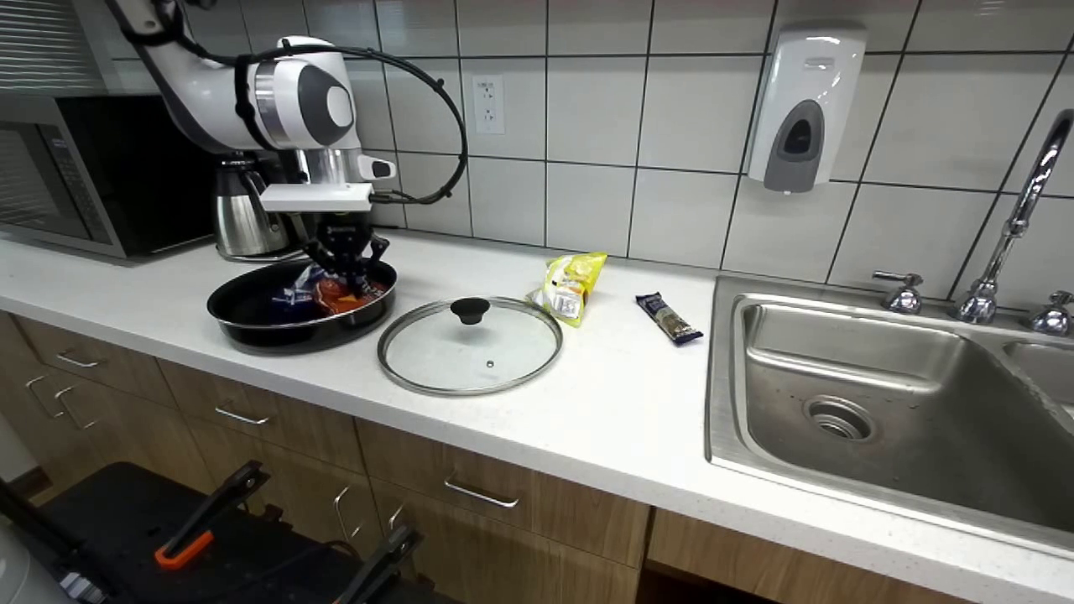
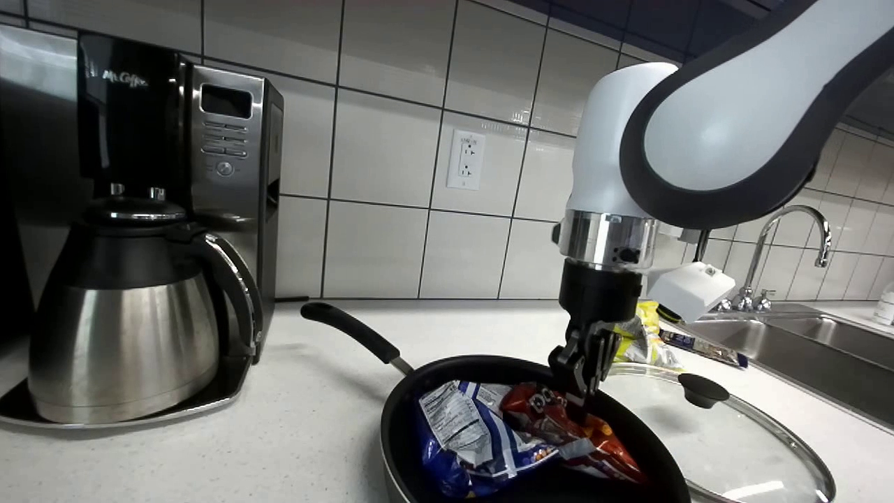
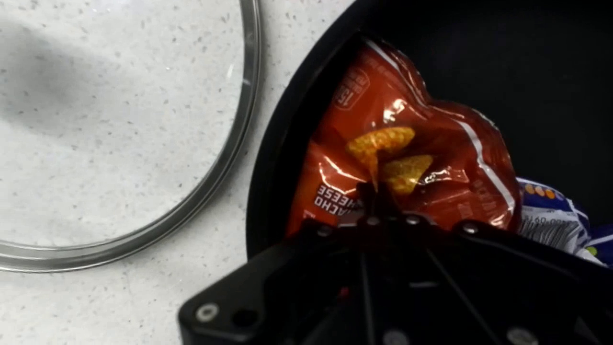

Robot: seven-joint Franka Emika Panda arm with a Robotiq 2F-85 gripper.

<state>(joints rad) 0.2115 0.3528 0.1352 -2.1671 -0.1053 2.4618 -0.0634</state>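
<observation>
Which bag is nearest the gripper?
The red bag in the pan, pinched by the gripper; the blue bag beside it is ungripped, the yellow bag sits on the counter.

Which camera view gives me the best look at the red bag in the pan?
The wrist view: the red bag shows largest there, its print clearest, though the gripper hides part of it. Both exterior views show it smaller, in the black pan, partly covered by the gripper.

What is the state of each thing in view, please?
Pan: uncovered
Red bag: crumpled, in pan
Hand: shut on red bag
Blue bag: crumpled, in pan
Glass lid: off, knob up
Yellow bag: creased
Narrow packet: lying flat
Carafe: lidded
Coffee maker: display dark
Faucet: not running
</observation>
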